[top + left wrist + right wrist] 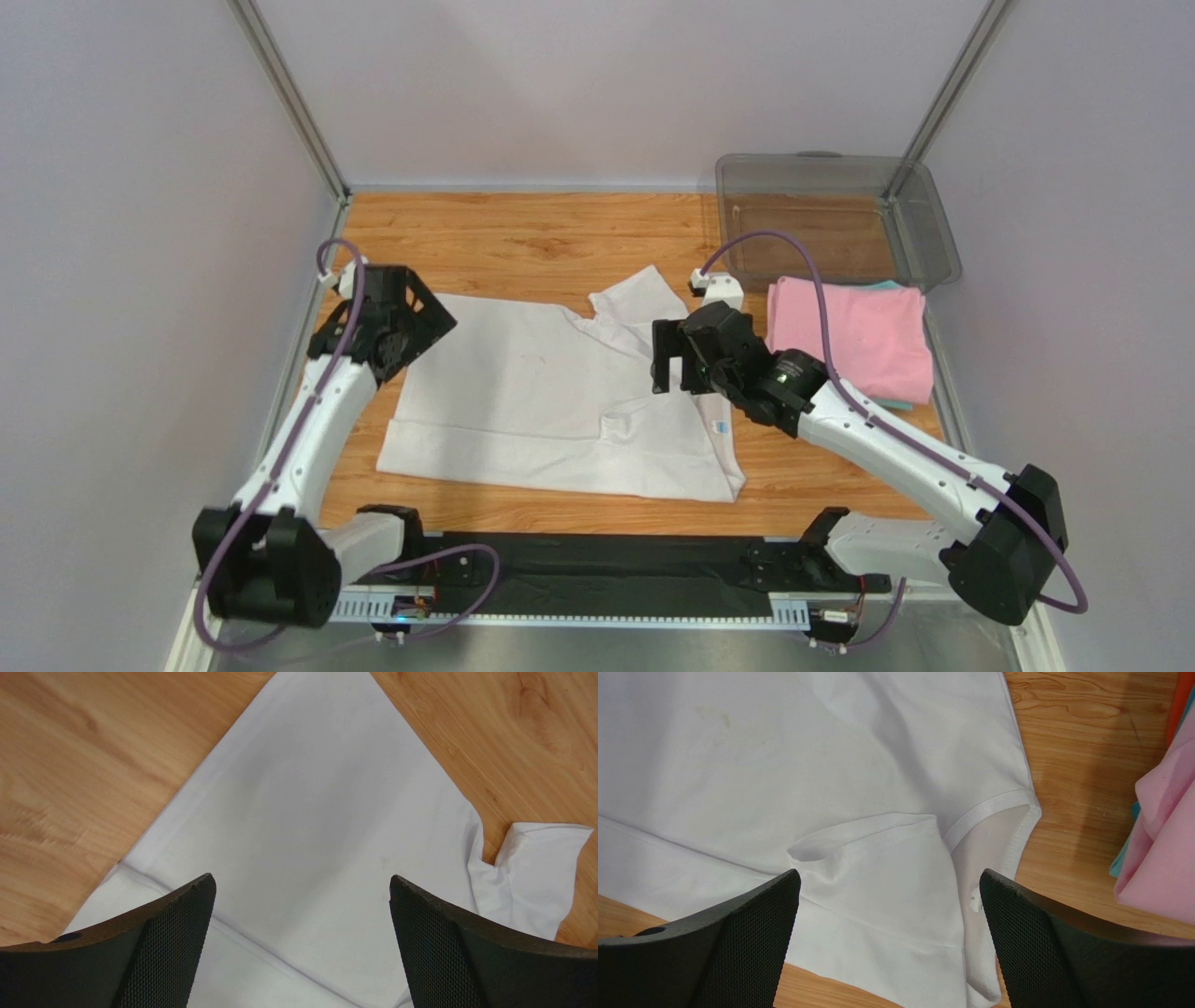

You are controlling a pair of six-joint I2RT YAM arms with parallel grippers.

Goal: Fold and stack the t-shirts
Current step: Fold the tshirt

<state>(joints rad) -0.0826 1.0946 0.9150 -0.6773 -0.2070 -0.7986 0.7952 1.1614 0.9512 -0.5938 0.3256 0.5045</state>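
A white t-shirt [554, 399] lies spread across the middle of the wooden table, partly folded, a sleeve sticking out at its far edge. My left gripper [400, 336] hovers open over its left edge; the left wrist view shows white cloth [309, 826] below the spread jaws [302, 882]. Over the shirt's right side, near the collar [987, 808], my right gripper [676, 367] hangs open too, nothing between its jaws [889, 878]. A folded pink t-shirt [856, 336] lies at the right on a teal one [898, 286], whose edge just shows [1120, 861].
A clear plastic bin [835, 210] stands at the back right corner. Grey walls close in the table on the left, back and right. A black strip [589, 560] runs along the near edge between the arm bases.
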